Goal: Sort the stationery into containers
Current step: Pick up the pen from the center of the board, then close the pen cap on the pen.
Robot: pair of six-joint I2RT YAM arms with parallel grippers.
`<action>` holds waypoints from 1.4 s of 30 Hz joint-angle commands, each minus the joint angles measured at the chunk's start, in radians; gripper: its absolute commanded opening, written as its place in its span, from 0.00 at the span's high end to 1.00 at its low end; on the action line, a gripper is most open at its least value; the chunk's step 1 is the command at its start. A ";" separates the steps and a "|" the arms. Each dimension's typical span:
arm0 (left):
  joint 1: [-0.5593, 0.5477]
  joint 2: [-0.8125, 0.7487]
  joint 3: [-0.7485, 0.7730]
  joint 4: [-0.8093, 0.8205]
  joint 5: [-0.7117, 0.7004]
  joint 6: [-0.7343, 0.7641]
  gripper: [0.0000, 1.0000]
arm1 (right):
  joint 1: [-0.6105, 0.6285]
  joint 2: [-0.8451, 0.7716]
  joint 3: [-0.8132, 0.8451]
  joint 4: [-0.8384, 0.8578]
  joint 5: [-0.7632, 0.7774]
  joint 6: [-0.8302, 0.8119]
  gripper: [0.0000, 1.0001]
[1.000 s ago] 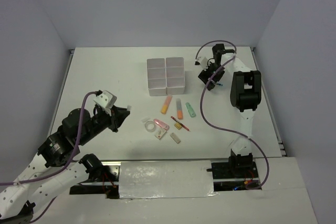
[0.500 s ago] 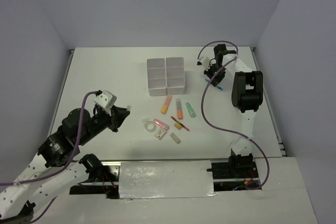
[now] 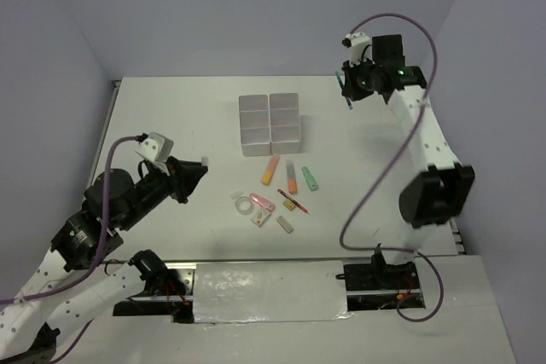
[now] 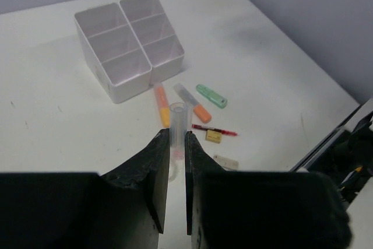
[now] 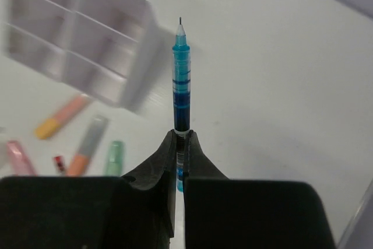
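Where pale walls meet, white table, stationery

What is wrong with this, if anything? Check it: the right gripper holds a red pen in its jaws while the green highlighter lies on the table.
One detail is wrong: the pen is blue, not red. The right wrist view shows the right gripper with its jaws shut on a blue pen. The green highlighter does lie on the table, as the top external view shows.

place: robot lab cell | shown by: white table, plain grey walls, cabled arms
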 commanded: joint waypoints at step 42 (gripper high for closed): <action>0.006 0.191 0.075 0.489 0.180 -0.702 1.00 | 0.906 -0.950 -1.115 1.243 -0.098 1.009 1.00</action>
